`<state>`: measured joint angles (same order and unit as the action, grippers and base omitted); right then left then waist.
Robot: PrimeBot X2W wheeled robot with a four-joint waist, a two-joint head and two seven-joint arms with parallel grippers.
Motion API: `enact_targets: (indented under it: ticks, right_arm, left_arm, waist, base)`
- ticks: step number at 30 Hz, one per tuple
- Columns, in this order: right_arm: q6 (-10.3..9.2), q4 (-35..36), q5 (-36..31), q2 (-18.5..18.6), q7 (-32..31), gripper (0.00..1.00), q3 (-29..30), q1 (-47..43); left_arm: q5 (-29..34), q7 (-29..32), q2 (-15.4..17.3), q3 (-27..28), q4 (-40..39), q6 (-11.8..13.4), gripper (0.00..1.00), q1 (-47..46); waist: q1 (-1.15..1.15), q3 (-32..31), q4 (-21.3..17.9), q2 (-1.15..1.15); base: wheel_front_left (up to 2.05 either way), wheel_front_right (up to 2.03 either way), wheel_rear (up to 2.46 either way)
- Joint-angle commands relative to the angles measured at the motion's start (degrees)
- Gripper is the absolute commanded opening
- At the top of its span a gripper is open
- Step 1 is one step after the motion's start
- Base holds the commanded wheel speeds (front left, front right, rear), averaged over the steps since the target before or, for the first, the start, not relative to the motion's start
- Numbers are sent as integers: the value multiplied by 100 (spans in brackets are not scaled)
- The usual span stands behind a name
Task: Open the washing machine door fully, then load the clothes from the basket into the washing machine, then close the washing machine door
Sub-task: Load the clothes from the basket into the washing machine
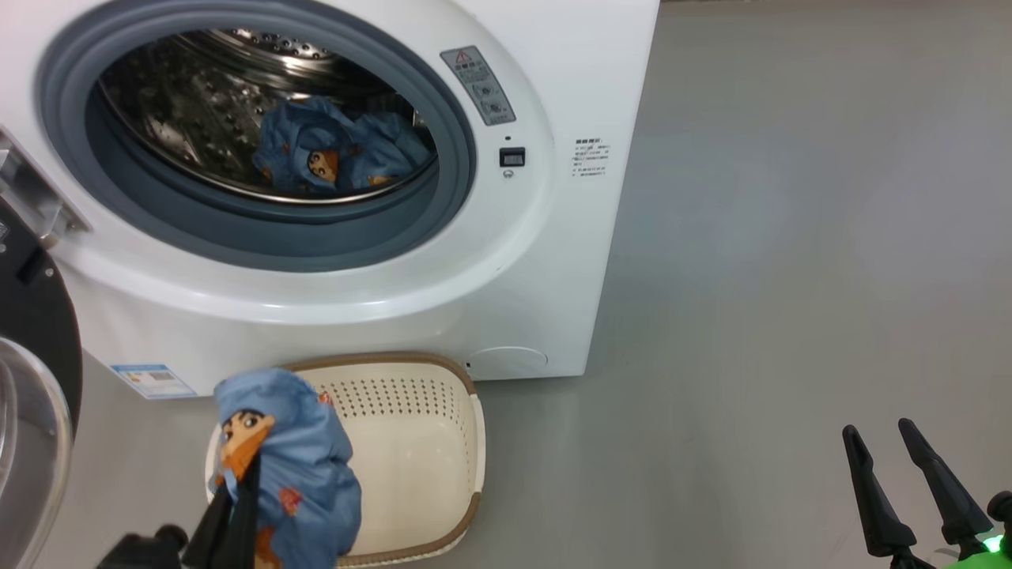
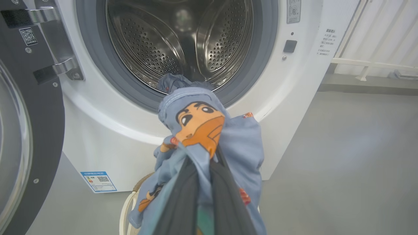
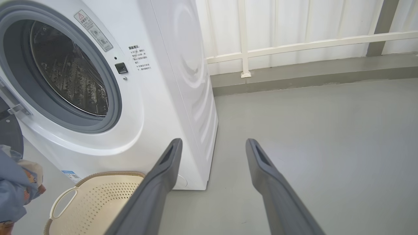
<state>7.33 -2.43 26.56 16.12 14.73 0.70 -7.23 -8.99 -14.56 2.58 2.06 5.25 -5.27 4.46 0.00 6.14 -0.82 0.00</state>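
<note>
Grey floor (image 1: 791,237) carries the washing machine (image 1: 553,237), with the washing machine door (image 1: 35,316) swung open at left. My head view gives me clothes (image 1: 332,154) lying in the drum (image 1: 198,103); the right wrist view adds a white railing (image 3: 294,45) behind. The left gripper (image 1: 237,482) jaws pinch a garment (image 1: 308,474) above the basket (image 1: 474,442). The right gripper (image 1: 877,431) jaws stand spread.

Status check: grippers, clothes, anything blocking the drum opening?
Left gripper shut on blue garment, held above the basket. Right gripper open, empty, over floor. Second garment lying in the drum; washing machine door open, nothing across the opening.
</note>
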Motion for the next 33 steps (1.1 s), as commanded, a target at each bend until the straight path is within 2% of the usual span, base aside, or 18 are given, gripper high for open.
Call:
enact_targets:
  ticks: [1, 8, 12, 22, 33]
  right_arm:
    - [16, 170, -72, 89, 27, 100, -98, 57]
    - [16, 225, -47, 64, 27, 100, -157, 359]
    - [16, 245, -22, 48, 27, 100, -180, 605]
    - [16, 284, 38, -76, 27, 100, -321, 1280]
    - [16, 219, 125, -318, 27, 100, -441, 1649]
  left_arm:
    - [-87, -44, 32, 155, -85, 45, 0, -405]
    - [-79, -44, 31, 123, 85, 20, 0, -1265]
    - [61, -44, 88, 197, 294, -1, 0, -2084]
    - [364, -44, 610, 427, 1365, -24, 0, -4303]
    - [547, -44, 1158, 552, 3095, 7, 0, -5740]
  waist:
    - [0, 135, -24, 0]
    - [0, 578, -138, 0]
    - [0, 931, -261, 0]
    - [0, 1783, -773, 0]
    - [0, 2316, -1318, 0]
  base:
    - [0, 0, 0]
    - [0, 0, 0]
    - [0, 0, 0]
    - [0, 0, 0]
    - [0, 0, 0]
